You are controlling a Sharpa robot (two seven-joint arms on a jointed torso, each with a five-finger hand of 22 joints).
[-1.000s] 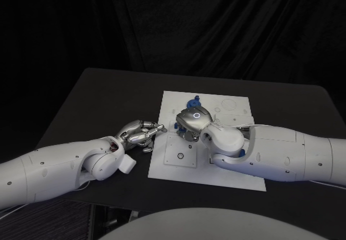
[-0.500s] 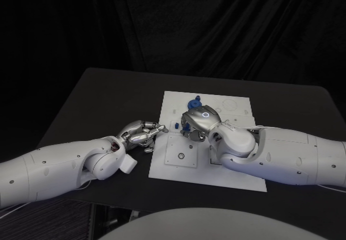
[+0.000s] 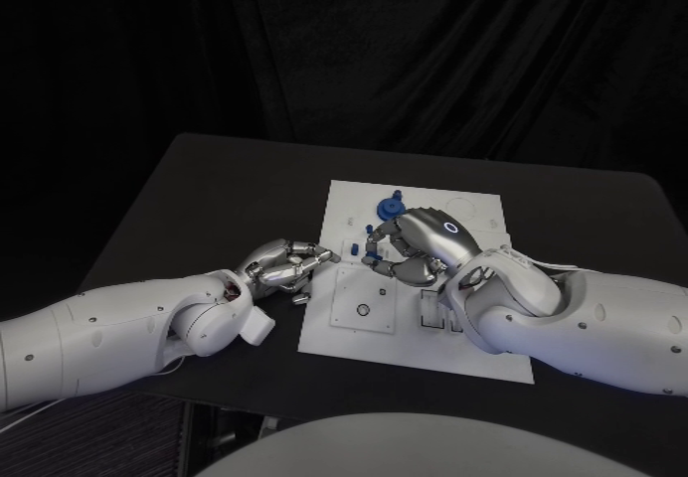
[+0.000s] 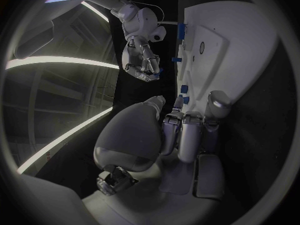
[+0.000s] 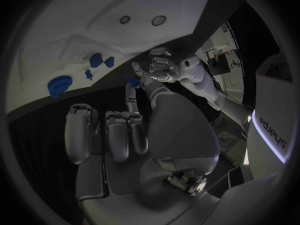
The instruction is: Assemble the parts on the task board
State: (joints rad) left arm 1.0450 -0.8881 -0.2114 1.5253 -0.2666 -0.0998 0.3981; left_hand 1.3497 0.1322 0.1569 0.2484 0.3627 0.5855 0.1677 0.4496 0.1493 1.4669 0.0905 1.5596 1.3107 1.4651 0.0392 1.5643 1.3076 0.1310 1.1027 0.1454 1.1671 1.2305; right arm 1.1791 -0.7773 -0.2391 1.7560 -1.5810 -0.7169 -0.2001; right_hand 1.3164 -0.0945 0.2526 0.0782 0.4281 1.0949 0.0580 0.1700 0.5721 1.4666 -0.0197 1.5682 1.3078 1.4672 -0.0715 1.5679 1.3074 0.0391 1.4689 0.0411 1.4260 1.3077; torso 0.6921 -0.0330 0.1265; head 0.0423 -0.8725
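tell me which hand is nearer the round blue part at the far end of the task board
Right. The right hand hovers over the task board, just on the near side of the round blue part. The left hand sits off the board's left edge, farther from it.

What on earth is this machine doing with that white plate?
It is putting small blue parts together on the white task board in the middle of the black table. The right hand is over the board, with a small blue part at its fingertips. Another blue part sits further back on the board. The left hand waits with curled fingers at the board's left edge, holding nothing that I can see.
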